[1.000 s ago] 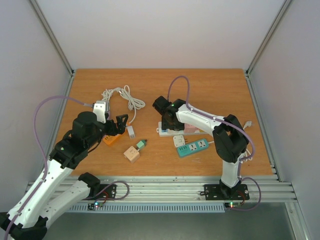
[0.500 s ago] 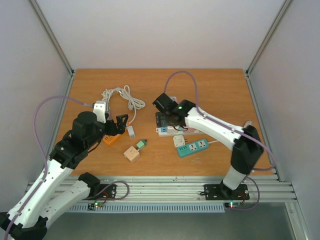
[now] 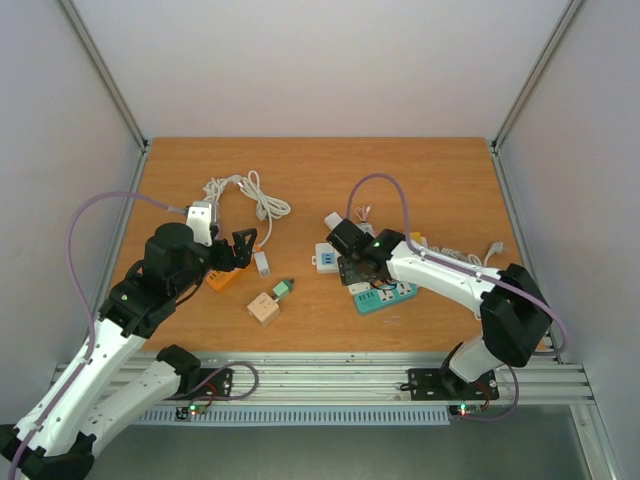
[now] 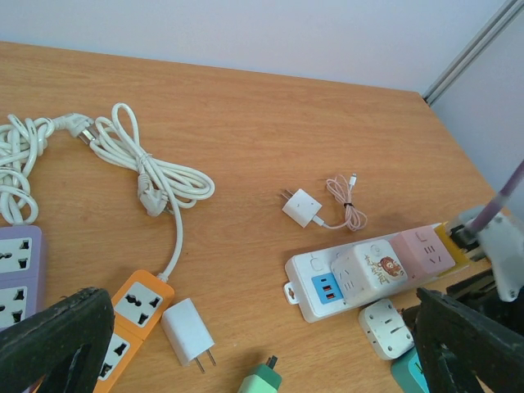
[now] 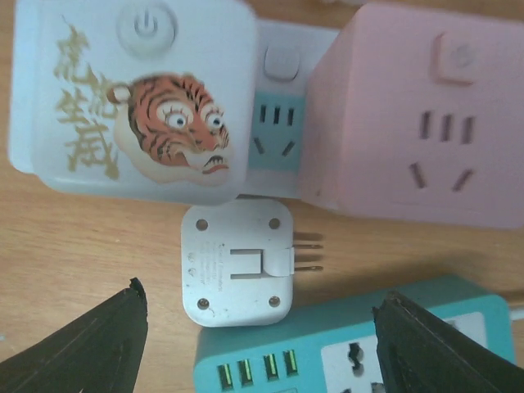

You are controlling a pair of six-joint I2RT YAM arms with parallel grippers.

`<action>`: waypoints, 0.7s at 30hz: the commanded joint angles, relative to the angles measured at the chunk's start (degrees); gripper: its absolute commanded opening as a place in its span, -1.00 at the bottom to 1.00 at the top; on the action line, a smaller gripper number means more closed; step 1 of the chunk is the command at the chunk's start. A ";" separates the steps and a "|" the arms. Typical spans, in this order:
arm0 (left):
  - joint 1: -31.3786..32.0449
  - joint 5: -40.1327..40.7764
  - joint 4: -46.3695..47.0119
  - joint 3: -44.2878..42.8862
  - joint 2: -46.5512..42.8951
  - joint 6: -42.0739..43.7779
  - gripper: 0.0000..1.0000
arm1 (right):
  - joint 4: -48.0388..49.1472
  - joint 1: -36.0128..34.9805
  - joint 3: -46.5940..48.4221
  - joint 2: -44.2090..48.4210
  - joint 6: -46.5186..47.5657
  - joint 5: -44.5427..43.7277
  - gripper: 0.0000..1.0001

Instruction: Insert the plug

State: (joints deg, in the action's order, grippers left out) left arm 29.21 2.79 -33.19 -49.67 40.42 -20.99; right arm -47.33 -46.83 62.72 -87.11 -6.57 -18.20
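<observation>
Nearest you on the tabletop [image 3: 430,180] lies a teal power strip [image 5: 352,352].

1. Task item. The plug [image 5: 237,274] is white and square. It lies flat in the gap between the teal strip and the white power strip [image 4: 307,286] beyond it, just beside both. Its two prongs [image 5: 307,256] lie level with the tabletop. In the right wrist view they point right, so their long axis runs along the strips, not toward any socket.

2. Right tool [image 5: 264,293]. It hangs directly over the plug with its jaws wide apart, one finger [image 5: 82,344] on each side. Neither finger touches the plug, and the tool holds nothing.

3. White strip. It carries a tiger-printed cube [image 5: 131,98] and, to the right of that, a pink cube [image 5: 417,115]. An empty socket [image 5: 274,131] shows between them.

4. Left tool [image 3: 243,247]. You have it well apart from the plug, to the left. Its jaws are fully spread and empty, above an orange strip [image 4: 135,315] and a small white charger [image 4: 188,332].

5. Farther back, coiled white cables [image 4: 139,164] lie to the left. A small adapter [image 4: 300,206] with a pink lead lies beyond the white strip.
</observation>
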 commanded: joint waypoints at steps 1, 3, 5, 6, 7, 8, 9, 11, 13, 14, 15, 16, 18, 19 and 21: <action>-0.38 -0.42 3.22 0.60 -0.15 0.08 0.99 | 5.57 -0.02 -1.49 -3.59 1.17 2.26 0.53; -0.38 -0.33 3.24 0.58 -0.15 0.08 0.99 | 6.77 -0.02 -1.54 -5.67 1.31 1.89 0.53; -0.38 -0.32 3.24 0.63 -0.07 0.08 0.99 | 8.60 -0.02 -1.75 -7.58 2.05 2.58 0.52; -0.38 -0.33 3.33 0.63 -0.05 0.08 0.99 | 9.40 -0.02 -1.87 -8.47 2.26 2.83 0.48; -0.39 -0.33 3.33 0.63 -0.02 0.08 0.99 | 9.97 -0.02 -1.89 -9.33 2.36 2.79 0.44; -0.38 -0.26 3.31 0.63 -0.04 0.08 0.99 | 10.43 -0.02 -2.02 -10.14 2.23 2.47 0.40; -0.38 -0.16 3.38 0.68 -0.01 0.08 0.99 | 10.72 -0.02 -2.18 -10.68 1.84 1.77 0.37; -0.38 -0.04 3.24 0.69 -0.02 0.08 0.99 | 11.23 0.03 -2.49 -11.32 0.91 0.45 0.34; -0.38 -0.14 3.37 0.71 0.02 0.08 0.99 | 11.02 -0.02 -2.60 -11.84 0.10 -0.69 0.38; -0.38 -0.20 3.31 0.71 0.07 0.08 0.99 | 10.82 -0.02 -2.72 -12.16 -0.51 -1.16 0.43; -0.38 -0.23 3.32 0.71 0.13 0.08 0.99 | 10.63 -0.01 -2.88 -12.40 -1.03 -1.68 0.47; -0.38 -0.24 3.34 0.71 0.10 0.12 0.99 | 10.60 -0.02 -3.42 -12.60 -1.46 -1.90 0.51; -0.38 -0.24 3.31 0.68 0.03 0.16 0.99 | 11.32 0.00 -4.32 -13.02 -1.89 -1.48 0.55; -0.38 -0.24 3.37 0.71 0.03 0.16 0.99 | 11.75 -0.02 -4.76 -13.19 -1.95 -0.77 0.56; -0.38 -0.28 3.37 0.71 0.14 0.16 0.99 | 12.56 -0.02 -5.39 -13.57 -2.40 0.98 0.58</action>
State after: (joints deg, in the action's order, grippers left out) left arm 29.21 2.79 -33.17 -49.58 40.45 -20.97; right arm -36.75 -46.83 58.89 -99.50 -6.92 -17.69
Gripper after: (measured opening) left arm 0.994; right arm 0.781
